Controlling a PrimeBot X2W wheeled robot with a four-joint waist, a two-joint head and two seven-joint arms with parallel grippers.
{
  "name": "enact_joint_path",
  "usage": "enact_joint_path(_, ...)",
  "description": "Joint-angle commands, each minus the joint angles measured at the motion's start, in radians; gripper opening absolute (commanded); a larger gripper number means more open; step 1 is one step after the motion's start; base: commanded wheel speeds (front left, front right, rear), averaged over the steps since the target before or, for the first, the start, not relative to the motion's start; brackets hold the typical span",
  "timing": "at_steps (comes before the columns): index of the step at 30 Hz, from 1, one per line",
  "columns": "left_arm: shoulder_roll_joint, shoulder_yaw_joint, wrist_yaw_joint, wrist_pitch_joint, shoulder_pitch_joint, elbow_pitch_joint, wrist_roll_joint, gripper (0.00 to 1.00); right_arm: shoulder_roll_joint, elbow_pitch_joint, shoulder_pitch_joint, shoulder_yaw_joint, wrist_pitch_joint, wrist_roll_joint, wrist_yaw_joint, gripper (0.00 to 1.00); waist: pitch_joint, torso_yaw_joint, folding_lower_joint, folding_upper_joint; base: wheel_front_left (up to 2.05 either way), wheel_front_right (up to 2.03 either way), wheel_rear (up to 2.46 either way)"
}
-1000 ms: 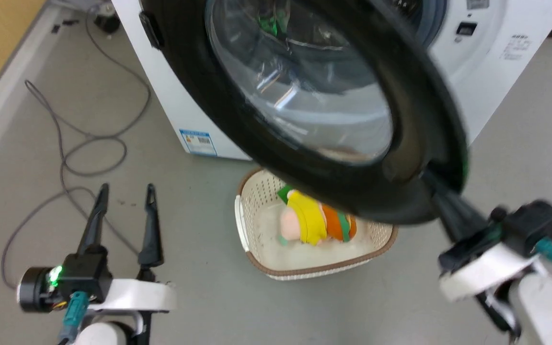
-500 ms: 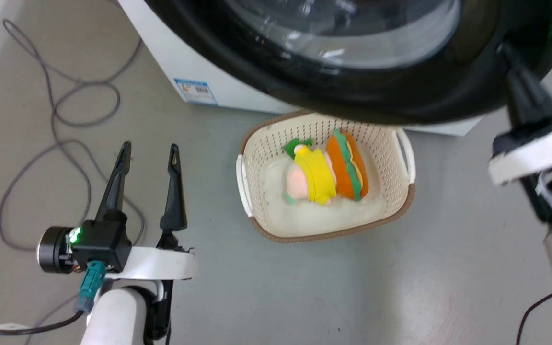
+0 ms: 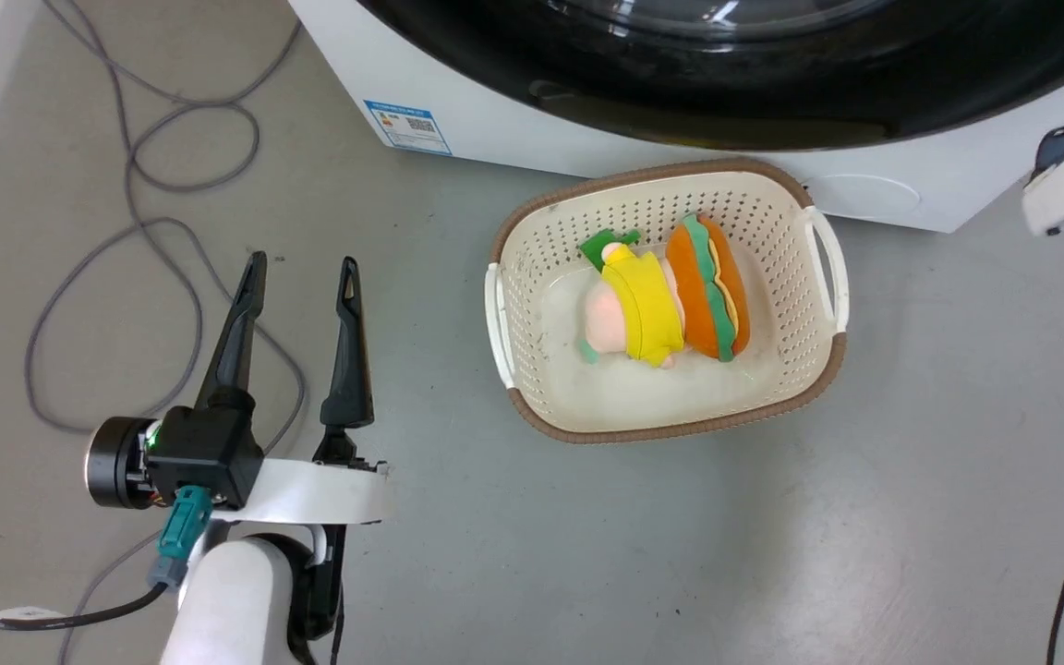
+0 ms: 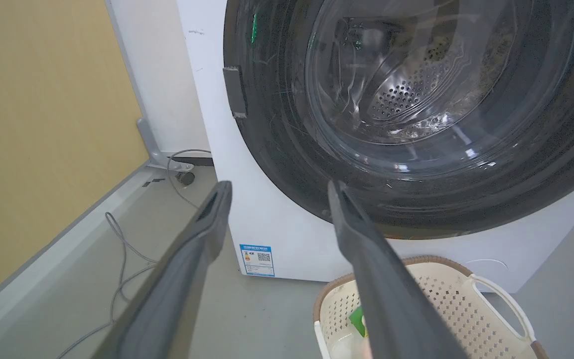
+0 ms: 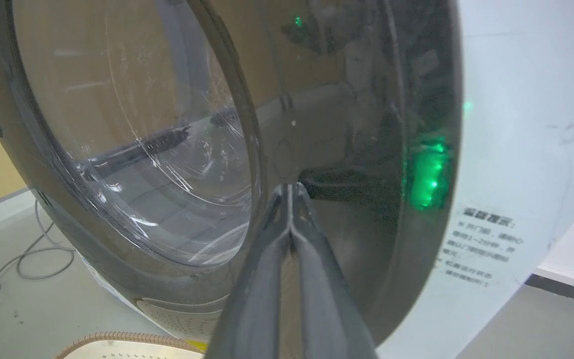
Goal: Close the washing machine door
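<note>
Touching right claw [image 5: 289, 188]: washing machine door [image 5: 167, 149]

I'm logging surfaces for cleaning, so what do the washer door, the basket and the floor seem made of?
Door: glossy black plastic, probably, ringing clear glass; it throws reflections. Basket: matte cream plastic with moulded holes, brown woven-look rim. Floor: smooth grey, perhaps sealed concrete or vinyl, faint sheen.

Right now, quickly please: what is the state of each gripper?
Left gripper: open, holding nothing.
Right gripper: closed, holding nothing, tips against the door.
</note>
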Motion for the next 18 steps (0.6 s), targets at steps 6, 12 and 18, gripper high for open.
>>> enact_joint_path(6,-0.008,0.011,-0.008,-0.004,-0.018,0.006,0.006,1.0,-0.007,0.043,-0.038,-0.031,-0.005,-0.043,-0.002,0.0,-0.005,0.004,-0.0001,0.0,0.0,0.0,0.0)
enact_joint_path(12,-0.01,0.03,-0.009,-0.004,0.0,0.017,0.012,1.0,0.02,-0.006,0.026,-0.052,-0.005,-0.059,-0.002,0.0,-0.055,-0.015,-0.0001,0.0,0.0,0.0,0.0)
enact_joint_path(18,-0.01,0.059,-0.004,-0.004,0.038,0.033,0.024,1.0,0.06,-0.203,0.173,-0.119,-0.005,-0.108,-0.002,0.0,-0.144,-0.062,-0.0001,0.0,0.0,0.0,0.0)
